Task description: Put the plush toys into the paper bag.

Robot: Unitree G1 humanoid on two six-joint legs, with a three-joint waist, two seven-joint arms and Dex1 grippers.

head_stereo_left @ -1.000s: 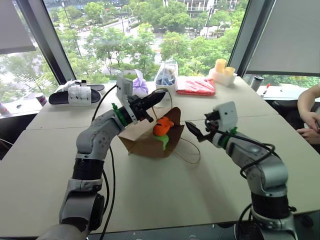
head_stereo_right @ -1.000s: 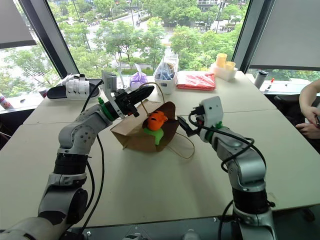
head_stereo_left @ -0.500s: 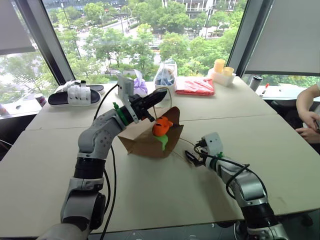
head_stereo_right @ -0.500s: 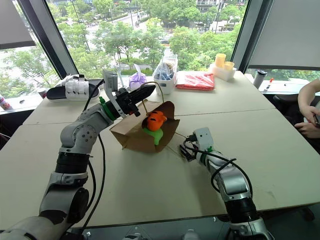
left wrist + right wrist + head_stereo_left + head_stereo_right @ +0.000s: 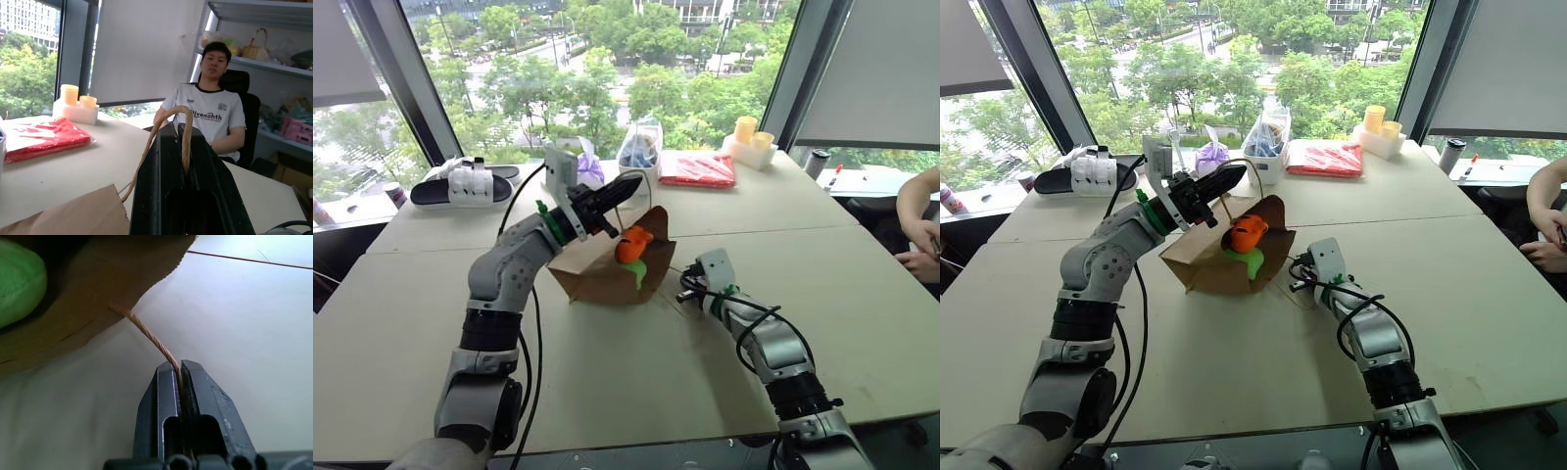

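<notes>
The brown paper bag [image 5: 597, 279] lies on its side on the table, mouth toward my right arm. In its mouth sit the two plush toys, the orange one [image 5: 628, 245] on top of the green one [image 5: 639, 271]. My left gripper [image 5: 631, 186] is raised over the bag and shut on the upper loop handle [image 5: 166, 117], which hangs over its fingertips. My right gripper [image 5: 683, 291] is low at the table beside the bag's mouth. It is shut on the lower twisted handle [image 5: 149, 335], which runs from the bag's edge [image 5: 98, 279] into the jaws; the green toy [image 5: 17, 281] shows beyond.
Behind the bag stand a white container with a clear plastic bag [image 5: 639, 152], a purple pouch [image 5: 588, 168], a red packet [image 5: 697, 167] and yellow cups [image 5: 751, 137]. A sandal [image 5: 460, 184] lies far left. A person's arm [image 5: 920, 211] rests at the table's right edge.
My right gripper came down from mid-air to the table by the bag's mouth and shut on the lower handle. The left gripper kept still on the upper handle.
</notes>
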